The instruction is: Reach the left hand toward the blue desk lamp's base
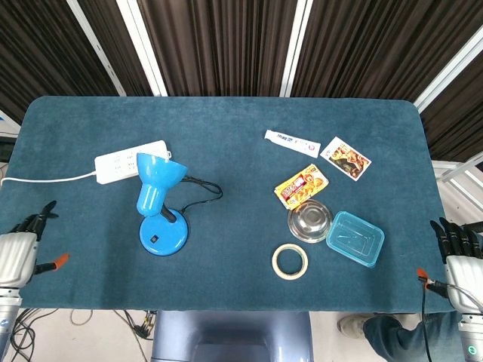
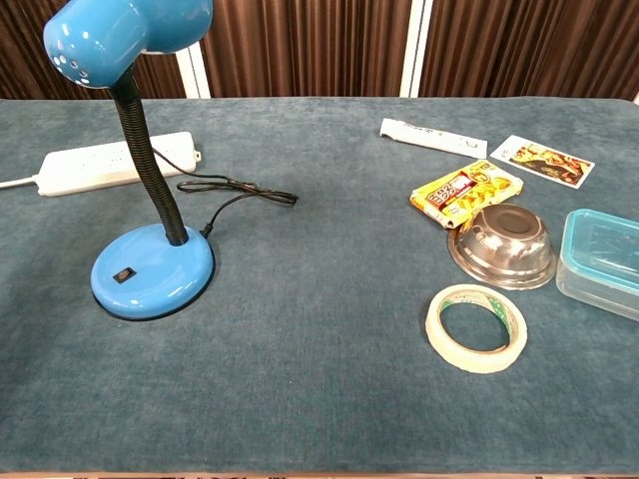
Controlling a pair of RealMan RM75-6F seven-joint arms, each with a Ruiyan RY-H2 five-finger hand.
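Note:
The blue desk lamp stands on the table's left half, its round base (image 1: 162, 235) (image 2: 153, 270) flat on the cloth with a small black switch on top. A black gooseneck rises to the blue shade (image 1: 156, 179) (image 2: 120, 36). My left hand (image 1: 21, 244) hovers at the table's left edge, well to the left of the base, fingers apart and holding nothing. My right hand (image 1: 458, 254) stays off the right edge, fingers straight and empty. Neither hand shows in the chest view.
A white power strip (image 1: 128, 162) lies behind the lamp, with the black cord (image 2: 235, 192) looping beside the base. On the right half sit a steel bowl (image 1: 309, 221), a clear blue-lidded box (image 1: 355, 238), a tape roll (image 1: 290, 261), a snack packet (image 1: 302, 185), a tube (image 1: 291, 141) and a card (image 1: 346, 158).

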